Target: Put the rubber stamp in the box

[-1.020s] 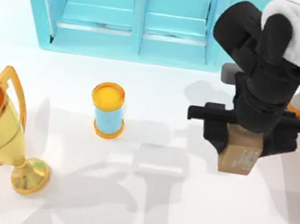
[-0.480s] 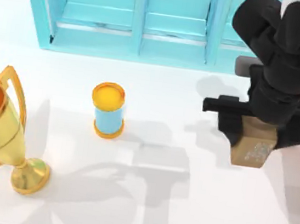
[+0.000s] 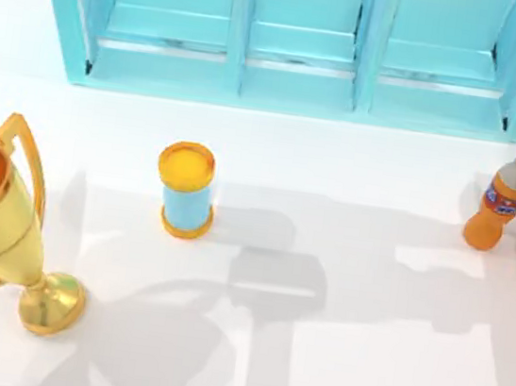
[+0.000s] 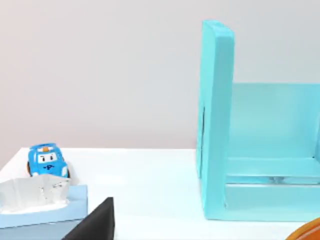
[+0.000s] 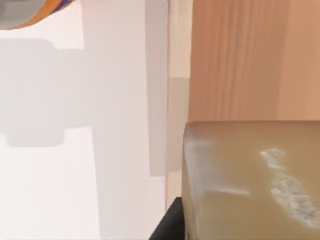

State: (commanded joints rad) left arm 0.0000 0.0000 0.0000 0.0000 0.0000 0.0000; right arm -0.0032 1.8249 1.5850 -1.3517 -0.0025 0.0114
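right gripper: carrying the rubber stamp [image 5: 252,180] close under its wrist camera, finger spread can't be told | stamp hanging over the box [image 5: 250,60] wall, at the table's 3 o'clock edge, lining up for a drop | left arm idling at 9 o'clock beside the trophy [image 3: 7,217]

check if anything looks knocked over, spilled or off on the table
Nothing stands out. The trophy, blue cylinder and orange bottle all stand upright, nothing spilled. In the right wrist view the rubber stamp hangs over the box, not yet set down.
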